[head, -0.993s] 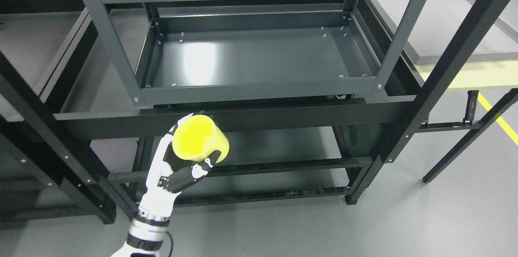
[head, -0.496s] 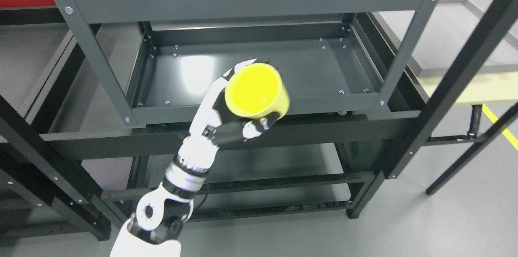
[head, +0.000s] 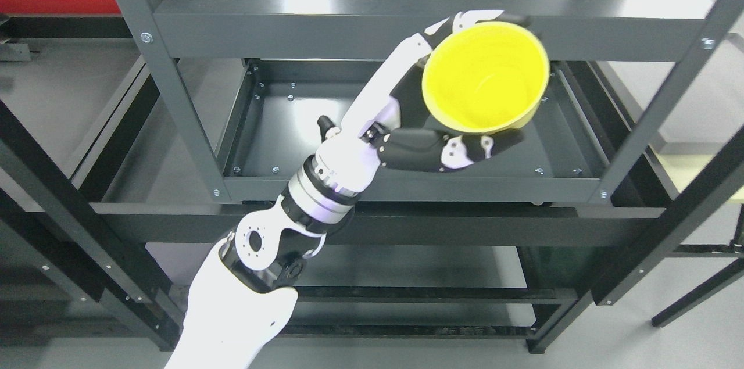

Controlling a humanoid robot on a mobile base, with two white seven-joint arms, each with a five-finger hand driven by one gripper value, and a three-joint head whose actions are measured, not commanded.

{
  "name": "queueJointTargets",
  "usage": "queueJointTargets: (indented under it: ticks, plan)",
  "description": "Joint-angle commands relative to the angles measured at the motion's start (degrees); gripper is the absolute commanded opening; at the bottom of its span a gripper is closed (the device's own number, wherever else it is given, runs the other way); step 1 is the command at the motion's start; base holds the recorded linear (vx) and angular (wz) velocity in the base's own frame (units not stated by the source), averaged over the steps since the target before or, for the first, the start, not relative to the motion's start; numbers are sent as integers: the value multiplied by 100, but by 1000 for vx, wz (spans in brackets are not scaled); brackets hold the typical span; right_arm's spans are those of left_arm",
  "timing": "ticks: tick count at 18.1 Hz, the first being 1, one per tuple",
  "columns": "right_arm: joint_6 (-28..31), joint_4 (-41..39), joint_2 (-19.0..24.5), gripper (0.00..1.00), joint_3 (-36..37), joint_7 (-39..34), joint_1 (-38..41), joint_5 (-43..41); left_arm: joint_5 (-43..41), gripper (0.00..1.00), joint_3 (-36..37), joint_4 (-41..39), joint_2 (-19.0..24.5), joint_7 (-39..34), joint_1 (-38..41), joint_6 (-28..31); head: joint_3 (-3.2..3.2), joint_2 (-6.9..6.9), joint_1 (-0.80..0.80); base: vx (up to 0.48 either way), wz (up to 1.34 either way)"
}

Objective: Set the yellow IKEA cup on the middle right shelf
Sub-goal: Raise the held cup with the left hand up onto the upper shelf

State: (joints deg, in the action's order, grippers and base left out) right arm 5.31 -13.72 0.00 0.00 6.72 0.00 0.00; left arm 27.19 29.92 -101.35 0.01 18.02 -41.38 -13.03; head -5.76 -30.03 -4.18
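The yellow cup (head: 485, 81) is round and smooth, of glossy plastic, and its open mouth is tilted toward the camera, so the empty inside shows. It is held up in the air in front of the grey metal shelf unit (head: 372, 38), at the height of the front edge of the upper shelf, on the right part of it. It rests on no surface.

The left hand (head: 433, 119) is closed around the cup. The white fingers (head: 465, 20) curl over the far side of the rim, and the thumb, with dark joints and white shells, presses under the near wall. The arm is white and rounded, with a ribbed metal ring at the wrist, and it comes up from the lower left.

Below the cup lies a tray-shaped shelf (head: 302, 125) of dark painted steel, shiny, with low walls and small screws in its corners. The posts are flat angle bars with bolts. Black square-tube frames (head: 657, 224) stand around it, on a grey smooth floor.
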Motion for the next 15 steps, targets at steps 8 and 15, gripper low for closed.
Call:
queueJointTargets:
  ticks: [8, 15]
  plan:
    - [5, 1, -100, 99, -97, -4, 79, -141, 339, 0, 611, -26, 99, -455, -1090, -7, 0, 0, 0, 3, 11]
    - [5, 1, -100, 99, -97, -4, 79, -141, 611, 0, 437, 53, 99, -2676, -1906, 1070, 0, 0, 0, -6, -11]
